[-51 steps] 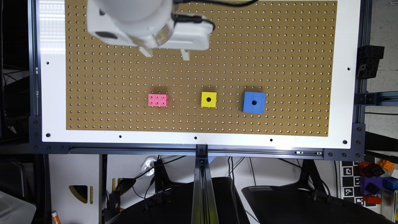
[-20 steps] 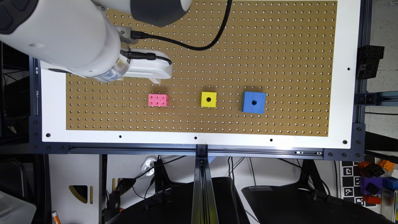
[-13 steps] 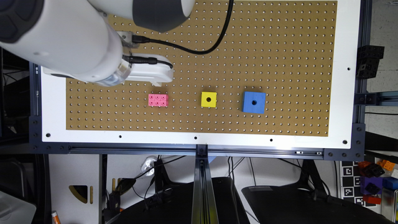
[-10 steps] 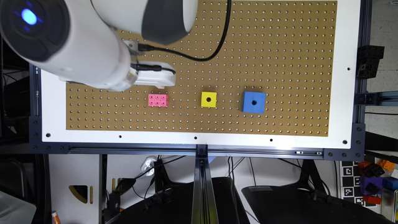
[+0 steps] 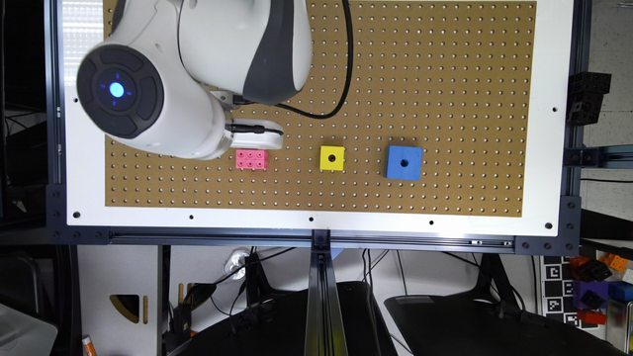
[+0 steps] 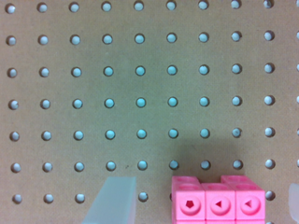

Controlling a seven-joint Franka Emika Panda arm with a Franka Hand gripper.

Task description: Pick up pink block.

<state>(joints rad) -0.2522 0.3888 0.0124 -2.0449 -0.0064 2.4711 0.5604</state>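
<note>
The gripper (image 6: 201, 205) sits spread wide, one pale finger (image 6: 112, 200) either side of the pink block (image 6: 217, 200), likely lining up to straddle it. The block lies flat on the pegboard (image 5: 445, 74), untouched. Farther along the exterior view's right wait the yellow cube (image 5: 332, 158) and blue cube (image 5: 404, 162).

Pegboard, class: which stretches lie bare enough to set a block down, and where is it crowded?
Bare: the pegboard above the yellow cube and blue cube, the strip below all three blocks, and the gaps between them. Crowded: around the pink block, where the arm hangs and the end effector straddles it.
</note>
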